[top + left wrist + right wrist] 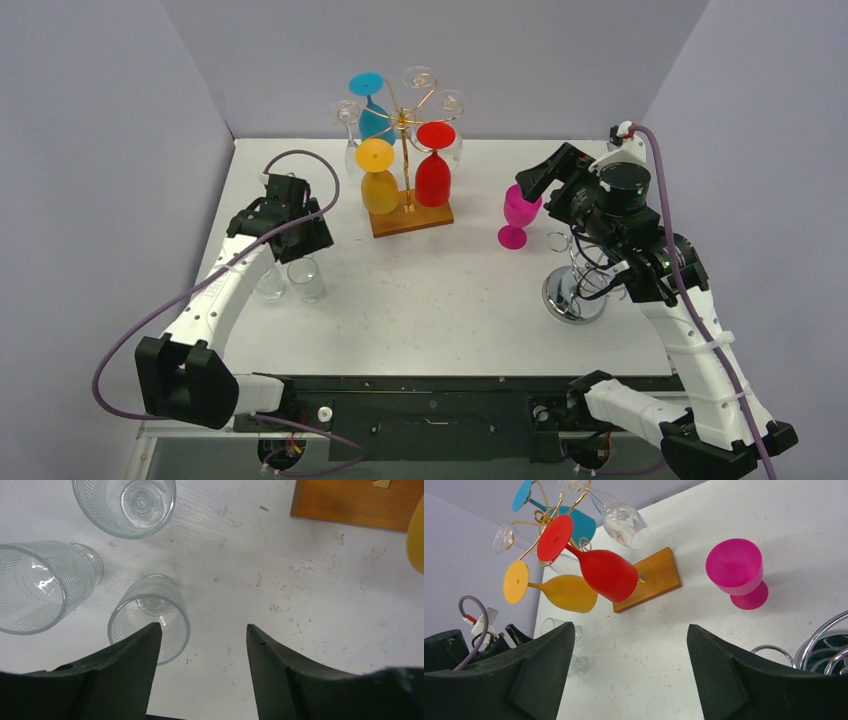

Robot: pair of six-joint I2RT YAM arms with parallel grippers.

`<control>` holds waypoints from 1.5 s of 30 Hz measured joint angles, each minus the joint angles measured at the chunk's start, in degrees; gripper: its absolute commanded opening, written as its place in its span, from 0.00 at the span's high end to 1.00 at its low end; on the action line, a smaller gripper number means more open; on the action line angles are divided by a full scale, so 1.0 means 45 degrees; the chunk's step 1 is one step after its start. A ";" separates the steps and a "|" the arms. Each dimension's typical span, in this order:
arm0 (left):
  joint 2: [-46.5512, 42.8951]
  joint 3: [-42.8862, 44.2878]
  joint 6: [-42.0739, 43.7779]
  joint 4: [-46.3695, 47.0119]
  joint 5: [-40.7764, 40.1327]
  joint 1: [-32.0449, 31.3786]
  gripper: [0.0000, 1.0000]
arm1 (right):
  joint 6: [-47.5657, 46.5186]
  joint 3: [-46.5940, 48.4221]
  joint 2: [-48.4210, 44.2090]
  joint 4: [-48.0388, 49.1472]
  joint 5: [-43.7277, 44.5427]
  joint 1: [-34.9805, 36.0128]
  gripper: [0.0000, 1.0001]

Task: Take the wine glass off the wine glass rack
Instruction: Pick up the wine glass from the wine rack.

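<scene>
The wine glass rack (404, 140), a gold wire stand on a wooden base (410, 218), stands at the back middle. Upside down on it hang a blue glass (373, 112), a yellow one (379, 182), a red one (433, 172) and clear ones (348, 118). Three clear glasses stand upright on the table in the left wrist view, the nearest (150, 611) partly behind the left finger. My left gripper (204, 627) hovers over them, open, with bare table between its fingers. My right gripper (630, 627) is open and empty, right of the rack (546, 517).
A pink glass (518, 213) stands upright on the table just below my right gripper (535, 180). A chrome wire stand with a round base (578, 288) sits under the right arm. Grey walls close in the table at the back and both sides.
</scene>
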 measured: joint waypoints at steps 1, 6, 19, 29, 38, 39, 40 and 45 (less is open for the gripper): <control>-0.0083 0.0097 0.0015 -0.0058 0.0053 0.0005 0.38 | -0.0034 0.0034 0.0000 -0.0034 -0.0005 0.0000 0.22; -0.0646 0.0510 0.0126 -0.0306 0.0345 0.0000 0.34 | -0.0136 0.0078 0.0107 -0.0034 -0.0053 0.0112 0.23; -0.3230 0.1180 0.0350 -0.0432 0.2351 -0.0058 0.19 | 0.1209 0.1603 0.3410 0.1719 -0.0457 0.1554 0.46; -0.4663 0.1146 0.0325 0.0704 0.4289 -0.0709 0.03 | 0.2803 0.2705 0.5906 0.3366 -0.0928 0.1593 0.62; -0.5095 0.0607 0.0321 0.1734 0.4818 -0.1093 0.04 | 0.3891 0.2730 0.6421 0.4177 -0.1161 0.1389 0.65; -0.5139 0.0578 0.0321 0.1821 0.4838 -0.1093 0.04 | 0.3963 0.2759 0.6441 0.4231 -0.1171 0.1336 0.65; -0.5183 0.0563 0.0325 0.1880 0.4843 -0.1098 0.04 | 0.4065 0.2783 0.6484 0.4333 -0.1205 0.1302 0.66; -0.5362 0.0554 0.0330 0.2181 0.4838 -0.1098 0.04 | 0.4405 0.2827 0.6620 0.4478 -0.1258 0.1132 0.67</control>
